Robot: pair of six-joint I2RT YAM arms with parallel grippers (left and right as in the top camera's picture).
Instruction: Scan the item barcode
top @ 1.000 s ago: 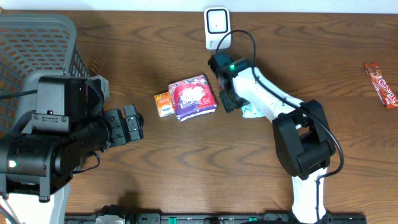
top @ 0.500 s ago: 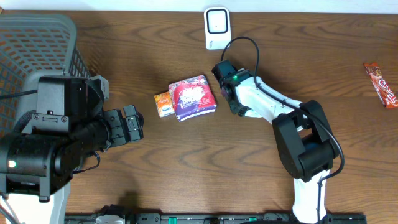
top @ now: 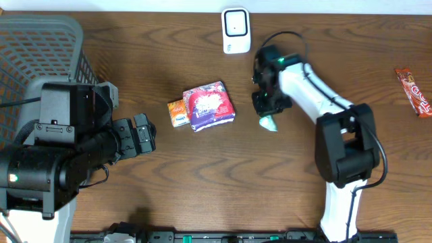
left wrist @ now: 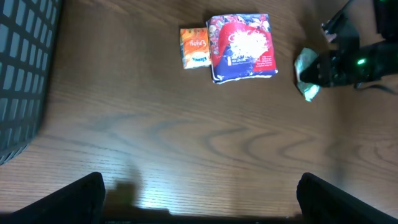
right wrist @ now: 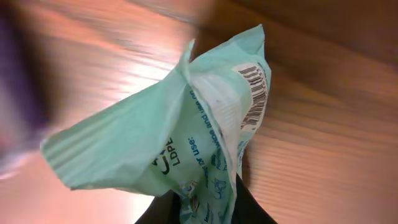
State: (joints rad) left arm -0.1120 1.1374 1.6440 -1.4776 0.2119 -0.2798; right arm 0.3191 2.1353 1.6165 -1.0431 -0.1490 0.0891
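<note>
Dark wooden table [top: 202,182] all around. Lower left, the left gripper [top: 150,135] hangs with fingers spread wide, gripping nothing. Mid-frame sit an orange packet [top: 177,113] and a purple pack [top: 209,104], touching. Right of them, the right gripper [top: 265,109] pinches a mint-green packet [right wrist: 143,155], its barcode [right wrist: 254,93] showing. Top centre stands the white scanner [top: 235,28].

We see a dark brown wood-grain surface [top: 202,169] filling nearly the whole overhead view, its grain running in long wavy bands. A pale strip [top: 135,5] runs along the far edge; wall or trim, we can't tell. A black rail [top: 223,237] lines the near edge. Light leaves a soft whitish glare [left wrist: 155,198] on the wood in the left wrist view.
</note>
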